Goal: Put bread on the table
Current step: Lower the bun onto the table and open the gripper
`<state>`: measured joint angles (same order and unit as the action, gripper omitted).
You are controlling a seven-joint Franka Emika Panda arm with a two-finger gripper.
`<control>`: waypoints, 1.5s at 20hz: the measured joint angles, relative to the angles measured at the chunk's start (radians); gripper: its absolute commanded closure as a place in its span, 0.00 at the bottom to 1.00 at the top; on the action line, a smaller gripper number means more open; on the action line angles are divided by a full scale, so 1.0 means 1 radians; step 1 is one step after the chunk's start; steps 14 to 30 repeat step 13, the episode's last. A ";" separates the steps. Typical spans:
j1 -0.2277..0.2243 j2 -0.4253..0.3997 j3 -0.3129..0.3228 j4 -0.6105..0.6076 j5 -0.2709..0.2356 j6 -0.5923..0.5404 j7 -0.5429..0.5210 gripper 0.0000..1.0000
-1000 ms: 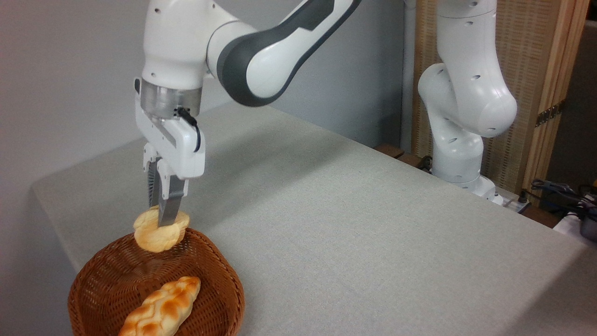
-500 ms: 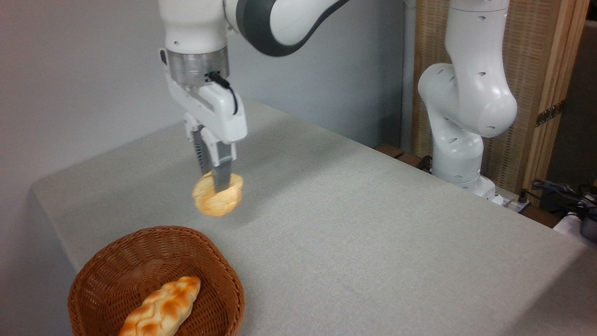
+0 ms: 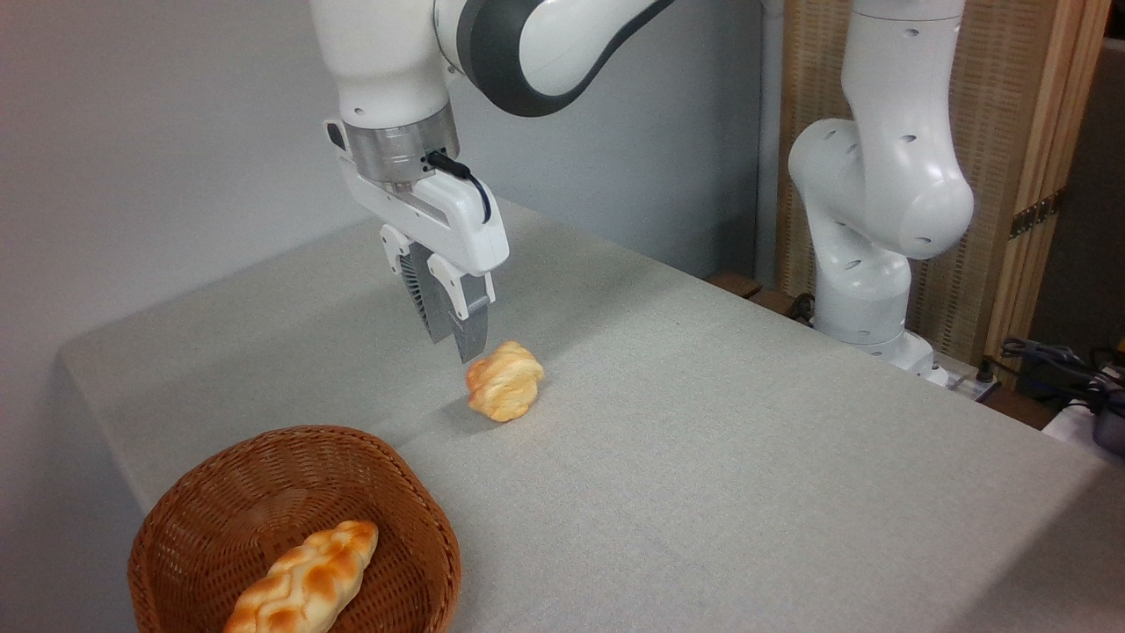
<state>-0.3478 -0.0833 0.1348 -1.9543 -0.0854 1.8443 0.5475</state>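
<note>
The bread (image 3: 504, 380), a small lumpy pale-golden bun, lies on the grey speckled table (image 3: 703, 440) a little right of the basket's far side. My gripper (image 3: 452, 343) hangs just above and to the left of the bun, pointing down. Its fingers are apart and hold nothing; the nearer fingertip (image 3: 469, 347) ends right beside the bun's upper left edge.
A brown wicker basket (image 3: 211, 514) stands at the table's near left corner with a long braided glossy loaf (image 3: 303, 580) inside. The robot's white base (image 3: 866, 229) rises beyond the table's right edge, with cables (image 3: 1055, 360) behind it.
The gripper carried the bun up out of the basket and rightward over the table, then let go. The bun now rests on the cloth and the fingers have opened.
</note>
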 measured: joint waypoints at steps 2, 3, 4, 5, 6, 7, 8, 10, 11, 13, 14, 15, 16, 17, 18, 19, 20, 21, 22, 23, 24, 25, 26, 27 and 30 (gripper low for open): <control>-0.001 0.004 0.000 0.000 0.000 0.000 0.000 0.00; -0.001 0.005 0.000 0.000 0.000 0.001 0.000 0.00; -0.002 0.004 -0.001 0.000 0.000 0.003 0.000 0.00; -0.003 0.004 -0.001 0.004 0.000 0.006 0.000 0.00; -0.003 0.003 -0.001 0.010 0.000 0.011 0.000 0.00; -0.002 0.002 0.000 0.026 0.001 0.015 0.000 0.00; -0.002 0.001 0.002 0.047 0.001 0.017 0.000 0.00; 0.002 -0.003 0.006 0.087 0.009 0.020 0.000 0.00; 0.004 -0.005 0.010 0.099 0.023 0.021 0.002 0.00; 0.005 -0.006 0.021 0.106 0.042 0.021 0.007 0.00; 0.005 -0.006 0.021 0.106 0.042 0.021 0.007 0.00; 0.005 -0.006 0.021 0.106 0.042 0.021 0.007 0.00; 0.005 -0.006 0.021 0.106 0.042 0.021 0.007 0.00; 0.005 -0.006 0.021 0.106 0.042 0.021 0.007 0.00; 0.005 -0.006 0.021 0.106 0.042 0.021 0.007 0.00; 0.005 -0.006 0.021 0.106 0.042 0.021 0.007 0.00; 0.005 -0.006 0.021 0.106 0.042 0.021 0.007 0.00; 0.005 -0.006 0.021 0.106 0.042 0.021 0.007 0.00; 0.005 -0.006 0.021 0.106 0.042 0.021 0.007 0.00; 0.005 -0.006 0.021 0.106 0.042 0.021 0.007 0.00; 0.005 -0.006 0.021 0.106 0.042 0.021 0.007 0.00; 0.005 -0.006 0.021 0.106 0.042 0.021 0.007 0.00; 0.005 -0.006 0.021 0.106 0.042 0.021 0.007 0.00; 0.005 -0.006 0.021 0.106 0.042 0.021 0.007 0.00; 0.005 -0.006 0.021 0.106 0.042 0.021 0.007 0.00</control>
